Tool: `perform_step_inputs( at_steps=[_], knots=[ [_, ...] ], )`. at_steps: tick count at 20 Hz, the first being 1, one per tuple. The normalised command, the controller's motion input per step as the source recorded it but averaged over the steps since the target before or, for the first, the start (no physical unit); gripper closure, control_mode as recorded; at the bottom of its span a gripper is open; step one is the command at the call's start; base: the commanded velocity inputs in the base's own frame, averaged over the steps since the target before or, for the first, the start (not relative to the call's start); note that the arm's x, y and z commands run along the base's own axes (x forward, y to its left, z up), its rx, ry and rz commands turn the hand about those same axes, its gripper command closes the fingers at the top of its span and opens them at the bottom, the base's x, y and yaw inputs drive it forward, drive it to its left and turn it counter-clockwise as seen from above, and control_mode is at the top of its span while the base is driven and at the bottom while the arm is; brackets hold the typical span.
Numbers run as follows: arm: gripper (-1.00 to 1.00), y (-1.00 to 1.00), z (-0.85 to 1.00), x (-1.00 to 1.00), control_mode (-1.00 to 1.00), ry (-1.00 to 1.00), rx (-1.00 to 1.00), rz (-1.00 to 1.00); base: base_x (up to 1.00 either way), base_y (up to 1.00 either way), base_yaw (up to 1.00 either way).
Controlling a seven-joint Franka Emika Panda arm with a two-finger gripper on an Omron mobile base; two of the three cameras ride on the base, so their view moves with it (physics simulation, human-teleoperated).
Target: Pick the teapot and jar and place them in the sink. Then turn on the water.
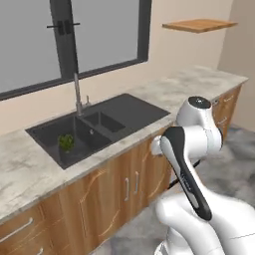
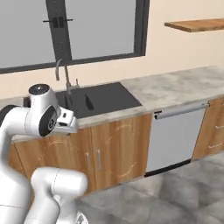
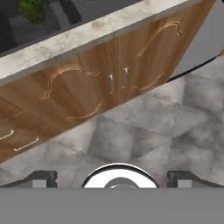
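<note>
1. The sink [image 1: 124, 112] is black and sits in the marble tabletop [image 1: 30, 169] under the window [image 1: 94, 35], with a grey faucet [image 1: 77, 94] rising at its back edge.
2. In the left basin of the sink stands the jar [image 1: 66, 143], its green contents showing (the glass itself is hard to make out against the black).
3. The hand view looks down past the tabletop edge at the wooden cabinet doors [image 3: 109, 83] and the grey tiled floor [image 3: 144, 131]; the jar's green shows again at the top left [image 3: 33, 9].
4. The fingers [image 3: 41, 178] show as two dark tips at the bottom of the hand view, set well apart and released, with nothing between them.
5. The arm [image 1: 191, 149] is folded up in front of the cabinets, apart from the sink.
6. To the right of the cabinets is a grey dishwasher [image 2: 175, 135], and a wooden shelf [image 2: 197, 24] hangs on the wall above.
</note>
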Motion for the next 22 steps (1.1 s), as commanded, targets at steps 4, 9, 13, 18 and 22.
perform_step_inputs(
  at_steps=[4,9,13,18,22],
  knots=[
    [-1.0,0.0,0.0,0.0,1.0,0.0,0.0,0.0,-0.52,0.05,-0.91],
    [-1.0,0.0,0.0,0.0,1.0,0.0,0.0,0.0,-0.45,0.0,-0.85],
    [-1.0,0.0,0.0,0.0,1.0,0.0,0.0,0.0,-0.22,-0.08,-0.69],
    [-1.0,0.0,0.0,0.0,1.0,0.0,0.0,0.0,-0.15,-0.3,-0.55],
    [-1.0,0.0,0.0,0.0,1.0,0.0,0.0,0.0,-0.12,-0.36,-0.42]
  ],
)
